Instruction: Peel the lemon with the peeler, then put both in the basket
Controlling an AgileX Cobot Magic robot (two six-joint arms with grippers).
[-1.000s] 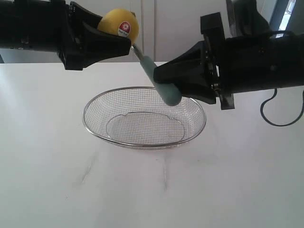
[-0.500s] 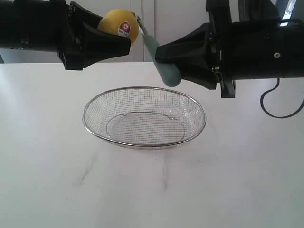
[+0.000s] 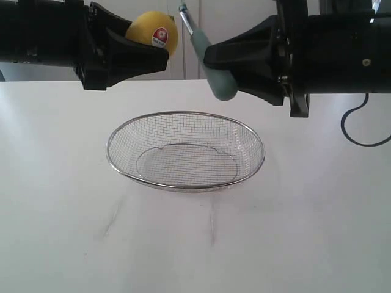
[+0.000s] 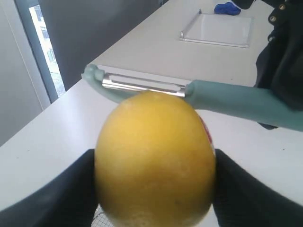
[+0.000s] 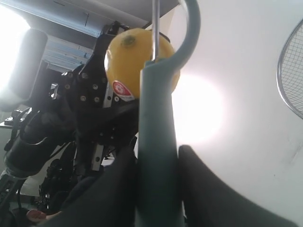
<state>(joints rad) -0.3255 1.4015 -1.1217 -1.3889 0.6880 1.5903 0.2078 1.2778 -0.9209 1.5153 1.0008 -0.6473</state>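
Lemon point(image 3: 154, 30) was held in the air, pinched by the left end effector point(image 3: 160, 47), sticker point(image 3: 160, 36) facing out. Right end effector point(image 3: 211, 60) clamped the peeler point(image 3: 212, 73) by its handle, blade head just beside the lemon. Basket point(image 3: 186, 113) sat on the desk point(image 3: 61, 232) below both, its bare mesh bottom in full view.

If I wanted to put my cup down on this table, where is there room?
The table is bare in front of the basket and on both sides of it. The basket holds nothing. It is crowded in the air above the basket's far rim, where the lemon and the peeler are held close together.
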